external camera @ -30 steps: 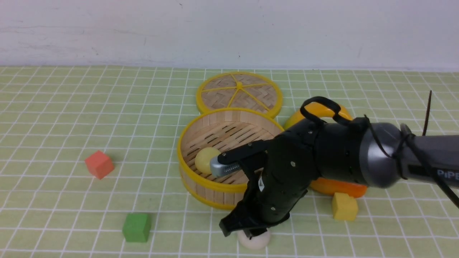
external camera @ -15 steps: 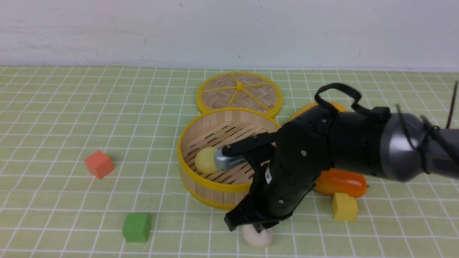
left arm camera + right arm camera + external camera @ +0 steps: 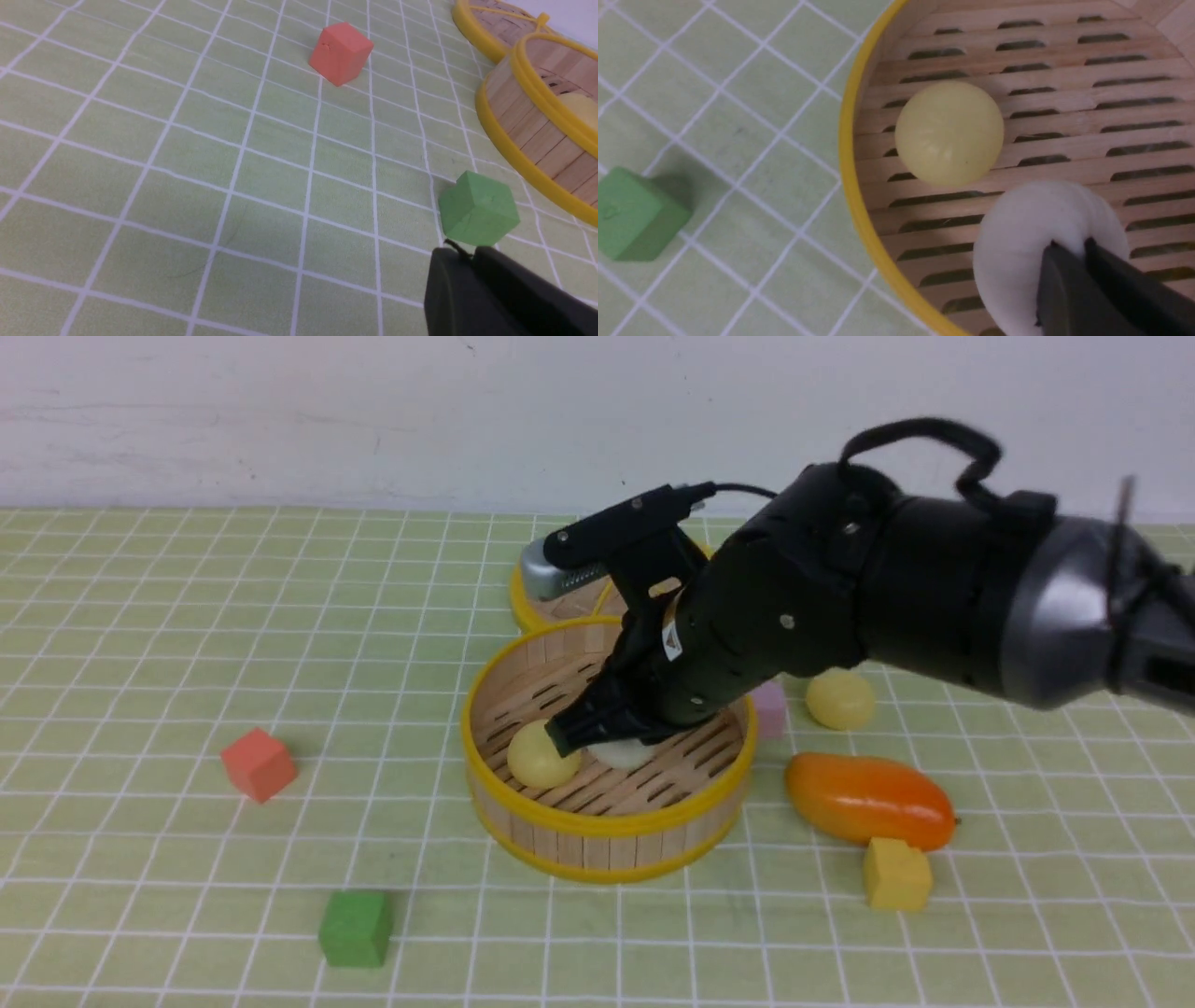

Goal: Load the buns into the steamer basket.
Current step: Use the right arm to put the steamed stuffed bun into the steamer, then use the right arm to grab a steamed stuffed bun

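Right gripper (image 3: 597, 733): pinched on off-white bun (image 3: 624, 753), carried from the worktop's near edge into steamer basket (image 3: 607, 823), mid-worktop, just beside pale yellow bun (image 3: 540, 756). Second yellow bun (image 3: 840, 699): right of the basket, newly uncovered. Left gripper (image 3: 469, 255): fingers together, empty.

1. Three buns: one pale yellow bun (image 3: 540, 756) and one off-white bun (image 3: 624, 754) lie inside the steamer basket (image 3: 607, 823). A second pale yellow bun (image 3: 840, 700) lies outside, to the basket's right.
2. One steamer basket.
3. One woven lid (image 3: 490, 18), just behind the basket.
4. Four cubes: a red cube (image 3: 259, 763) and a green cube (image 3: 356, 928) left of the basket, a pink cube (image 3: 771, 709) and a yellow cube (image 3: 896, 875) right of it.
5. One orange mango (image 3: 868, 800), right of the basket.
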